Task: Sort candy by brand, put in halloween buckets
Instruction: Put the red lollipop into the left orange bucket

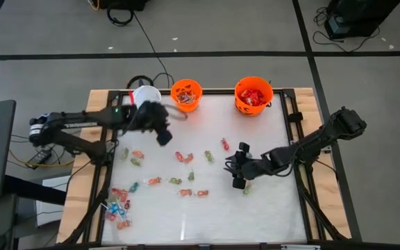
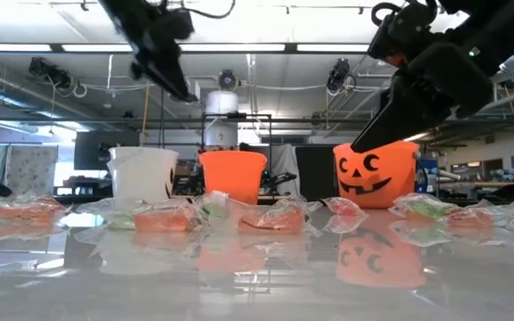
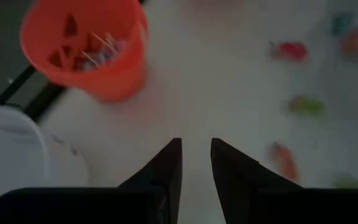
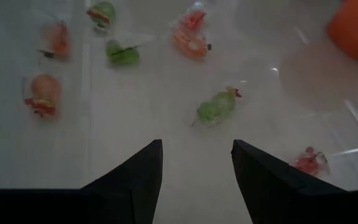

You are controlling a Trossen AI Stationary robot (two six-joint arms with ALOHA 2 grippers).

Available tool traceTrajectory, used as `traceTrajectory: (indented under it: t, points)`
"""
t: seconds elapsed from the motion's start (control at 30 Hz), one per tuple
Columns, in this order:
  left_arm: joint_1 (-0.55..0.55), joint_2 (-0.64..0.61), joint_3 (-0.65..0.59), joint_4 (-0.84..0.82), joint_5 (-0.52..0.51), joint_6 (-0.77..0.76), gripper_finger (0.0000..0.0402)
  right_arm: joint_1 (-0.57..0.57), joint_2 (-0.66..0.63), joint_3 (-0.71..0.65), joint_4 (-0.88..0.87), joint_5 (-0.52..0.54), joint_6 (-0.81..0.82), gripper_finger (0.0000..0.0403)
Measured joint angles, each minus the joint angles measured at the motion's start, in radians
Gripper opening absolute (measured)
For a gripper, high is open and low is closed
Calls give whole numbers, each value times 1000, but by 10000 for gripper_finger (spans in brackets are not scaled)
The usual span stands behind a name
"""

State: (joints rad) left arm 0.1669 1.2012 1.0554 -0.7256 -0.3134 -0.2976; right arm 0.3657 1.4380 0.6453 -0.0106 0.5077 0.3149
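We see the left gripper point(image 1: 162, 136) raised above the table near the white bucket point(image 1: 145, 95) and small orange bucket point(image 1: 186, 94), its jaws a narrow gap apart with nothing between them. The right gripper point(image 1: 239, 169) hangs low over mid-table, jaws wide and empty, a green candy point(image 4: 216, 107) just ahead of it.

The scattered sweets lie close together, so we judge a closing right gripper could catch a neighbour or skid a slick wrapper aside; a wrong brand then lands in the larger orange bucket point(image 1: 253, 95).

Only the high view shows the red packets already in that bucket and the cluster of candy point(image 1: 119, 205) at the table's near left corner. The left wrist view shows what look like lollipop sticks point(image 3: 98, 53) in the small bucket, though it is blurred
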Motion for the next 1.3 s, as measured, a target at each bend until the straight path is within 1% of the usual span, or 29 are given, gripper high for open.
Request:
traceTrajectory:
  t: [0.1,0.23,0.4,0.5,0.63,0.8,1.0,1.2,1.3]
  points:
    - [-149,-12,0,-64,-83,-140,92,3,0,0,10,-5,12,205]
    - [-333,-12,0,-135,-137,-339,92,15,0,0,15,-9,26,205]
    - [-525,12,0,-258,-141,-603,92,41,0,0,18,-57,68,205]
    - [-613,30,0,-318,-131,-739,92,52,0,0,20,-57,75,205]
    - [-703,51,0,-359,-51,-885,92,60,0,0,39,-57,76,205]
    - [-799,84,0,-396,4,-1026,92,62,0,0,50,-66,83,205]
    - [-905,138,0,-475,118,-1190,92,67,0,0,72,-108,84,205]
    - [-978,188,0,-531,178,-1295,92,79,0,0,93,-117,78,205]
    - [-1006,216,0,-512,182,-1311,92,79,0,0,92,-117,78,205]
